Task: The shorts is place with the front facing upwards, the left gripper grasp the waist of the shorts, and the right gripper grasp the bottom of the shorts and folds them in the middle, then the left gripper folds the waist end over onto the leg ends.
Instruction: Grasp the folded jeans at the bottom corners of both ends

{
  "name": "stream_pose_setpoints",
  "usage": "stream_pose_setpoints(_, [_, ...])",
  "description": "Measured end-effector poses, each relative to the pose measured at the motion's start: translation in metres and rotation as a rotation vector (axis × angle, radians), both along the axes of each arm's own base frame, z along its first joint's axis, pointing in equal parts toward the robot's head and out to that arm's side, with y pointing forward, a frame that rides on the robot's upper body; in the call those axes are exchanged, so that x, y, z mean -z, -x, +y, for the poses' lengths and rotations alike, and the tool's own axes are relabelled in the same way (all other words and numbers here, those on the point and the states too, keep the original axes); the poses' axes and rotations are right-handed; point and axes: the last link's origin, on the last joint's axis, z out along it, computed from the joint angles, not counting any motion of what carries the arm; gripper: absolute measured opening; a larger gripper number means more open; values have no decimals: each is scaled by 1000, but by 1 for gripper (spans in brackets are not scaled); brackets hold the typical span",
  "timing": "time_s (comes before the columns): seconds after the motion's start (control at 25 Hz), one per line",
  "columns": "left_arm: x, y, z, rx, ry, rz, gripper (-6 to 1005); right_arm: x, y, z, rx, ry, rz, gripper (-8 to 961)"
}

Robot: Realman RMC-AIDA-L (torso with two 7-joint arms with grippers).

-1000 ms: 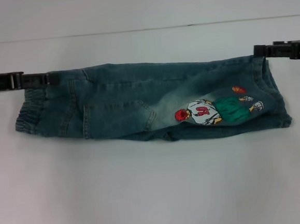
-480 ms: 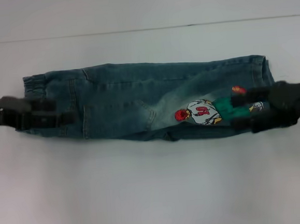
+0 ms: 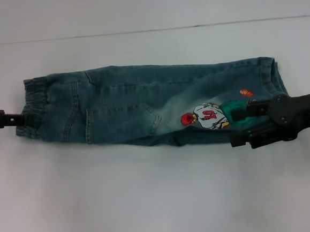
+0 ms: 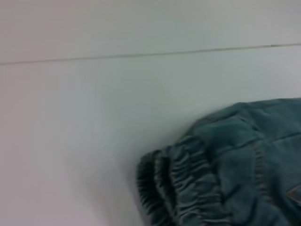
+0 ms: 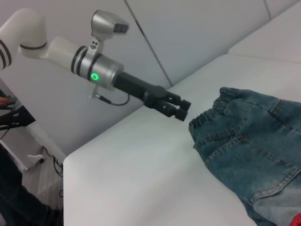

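The blue-green denim shorts [image 3: 138,104] lie folded lengthwise on the white table [image 3: 150,197]. Their ruched waist [image 3: 35,104] is at the left and the leg ends [image 3: 277,77] are at the right. A cartoon patch [image 3: 208,116] shows near the leg ends. My left gripper [image 3: 26,118] sits just off the waist's outer edge, open and holding nothing. The right wrist view shows this left gripper [image 5: 182,109] hovering beside the waist [image 5: 211,113]. My right gripper [image 3: 240,123] stands open over the near part of the leg, by the patch. The waist [image 4: 174,188] fills the left wrist view's corner.
A seam line [image 3: 148,30] runs across the table behind the shorts. Bare white surface extends in front of the shorts. In the right wrist view the table's edge [image 5: 66,162] drops off to a floor with cables.
Both grippers left the shorts' far edge and moved toward the near side. The left one then drew back leftward off the waist. The right one shifted well nearer and inward, over the patch.
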Motion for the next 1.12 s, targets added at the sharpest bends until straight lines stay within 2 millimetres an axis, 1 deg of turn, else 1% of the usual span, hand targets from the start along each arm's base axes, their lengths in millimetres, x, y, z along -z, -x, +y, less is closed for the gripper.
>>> stream_pose_setpoints(0.16, [10,6,4,-24,20,35,949,4,-1,0,3,3,-11,942])
stream_pose_setpoints(0.36, [23,7,7,-24,57,99,940,7,-3,-1,17,-7,-16,930])
stream_pose_setpoints(0.52, [28,8,9,-28,70,147,875,9,-3,-2,13,1,-20,920])
stream_pose_setpoints(0.8, [30,7,8,-26,82,143,761,9,-4,-2,15,0,-22,903])
stream_pose_setpoints(1.0, [33,4,8,-20,89,133,544,9,-4,-1,18,-6,-24,891])
stream_pose_setpoints(1.08, [34,2,9,-16,95,128,310,9,-5,-1,19,-9,-26,887])
stream_pose_setpoints(1.12, [34,2,9,-16,95,128,296,9,-5,0,20,-12,-28,884])
